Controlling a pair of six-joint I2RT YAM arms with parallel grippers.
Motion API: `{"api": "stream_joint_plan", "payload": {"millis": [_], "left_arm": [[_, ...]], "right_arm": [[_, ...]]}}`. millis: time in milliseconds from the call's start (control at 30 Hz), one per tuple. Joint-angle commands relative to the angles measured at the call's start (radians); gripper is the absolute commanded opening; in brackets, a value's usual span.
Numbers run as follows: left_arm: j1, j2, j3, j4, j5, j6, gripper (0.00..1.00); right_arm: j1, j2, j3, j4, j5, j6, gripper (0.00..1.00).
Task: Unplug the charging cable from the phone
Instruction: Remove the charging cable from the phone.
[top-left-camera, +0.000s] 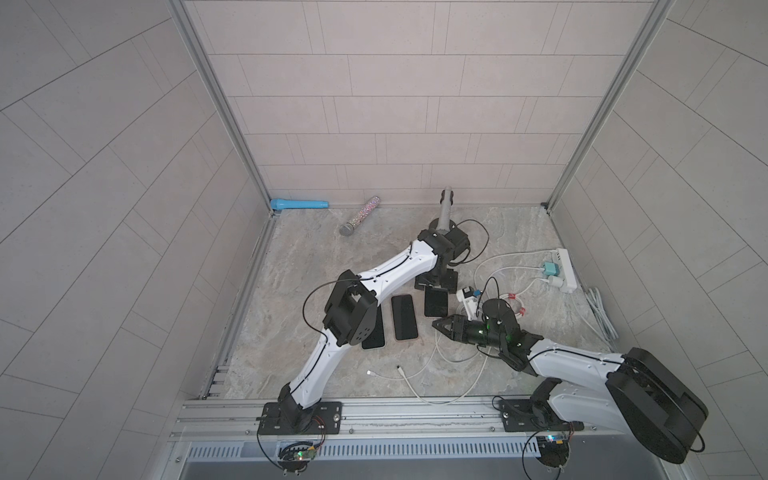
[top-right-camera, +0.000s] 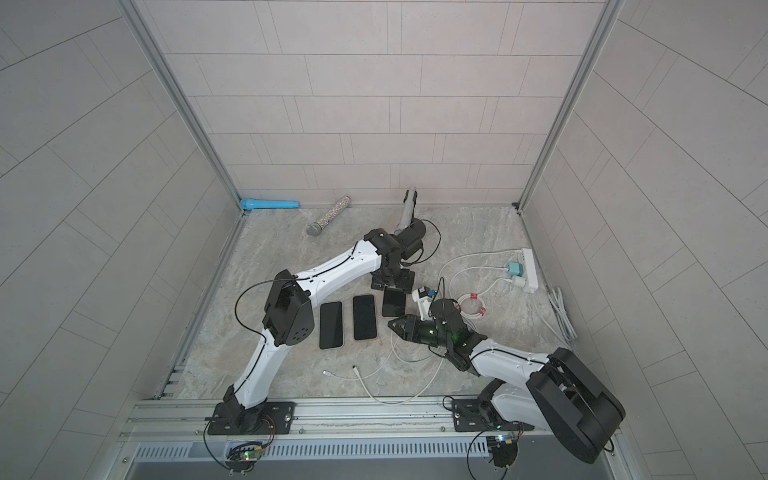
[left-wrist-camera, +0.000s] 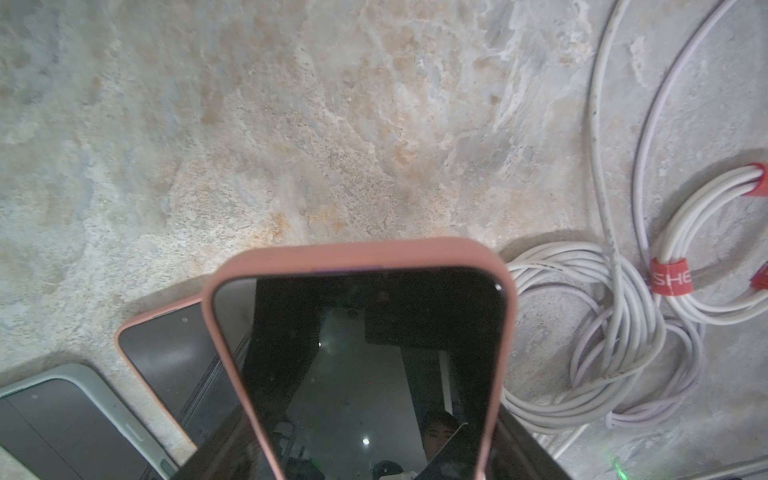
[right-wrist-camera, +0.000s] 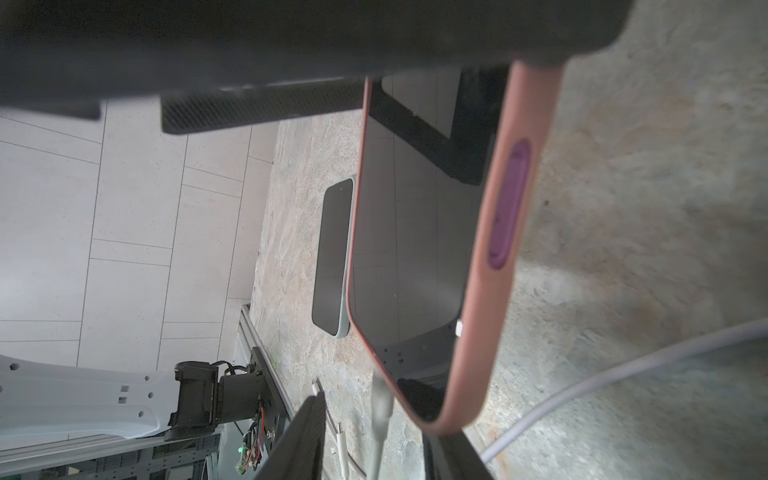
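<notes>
- Pink-cased black-screen phone (top-left-camera: 436, 302) is near the middle of the stone-patterned worktop (top-left-camera: 332, 257), rightmost in a row of three. Its screen faces up, and in the right wrist view it looks raised off the surface, with shadow beneath.
- Left gripper (top-left-camera: 436, 286) is clamped across the phone's far part. Its dark fingers (left-wrist-camera: 528, 453) press the long sides of the case, and the far end pokes out beyond them.
- White charging cable: its plug (right-wrist-camera: 380, 411) meets the phone's near short edge. It is blurred but looks seated in the port.
- Right gripper (right-wrist-camera: 378, 436) is at that near end with its jaws apart. One textured finger (right-wrist-camera: 307, 436) sits on each side of the plug, and a gap shows on both sides.
- Second pink-cased phone (top-left-camera: 404, 318) lies flat just to the left, with a grey-green-cased phone (top-right-camera: 331, 319) beyond it.
- Coiled white cord with red ties (top-left-camera: 515, 309) lies right of the phone.
- White power strip (top-left-camera: 567, 270) runs along the worktop's right edge.
</notes>
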Motion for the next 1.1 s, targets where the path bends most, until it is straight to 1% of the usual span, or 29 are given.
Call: {"api": "stream_joint_plan", "payload": {"millis": [0,67,500,933,1067], "left_arm": [[0.000,-0.045,0.038,-0.010,0.018,-0.004,0.00],[0.000,-0.044,0.038,-0.009,0.023,-0.005,0.00],[0.000,-0.043,0.040,-0.001,0.034,-0.011,0.00],[0.001,-0.034,0.050,0.001,0.037,-0.014,0.00],[0.001,-0.027,0.058,0.001,0.037,-0.015,0.00]], "right_arm": [[0.006,0.004,-0.015,0.039,0.016,0.007,0.39],[0.006,0.009,-0.017,0.049,0.013,0.009,0.36],[0.013,0.063,-0.041,0.139,0.016,0.047,0.29],[0.020,0.074,-0.051,0.167,0.015,0.051,0.17],[0.023,0.070,-0.062,0.177,0.012,0.057,0.11]]}}
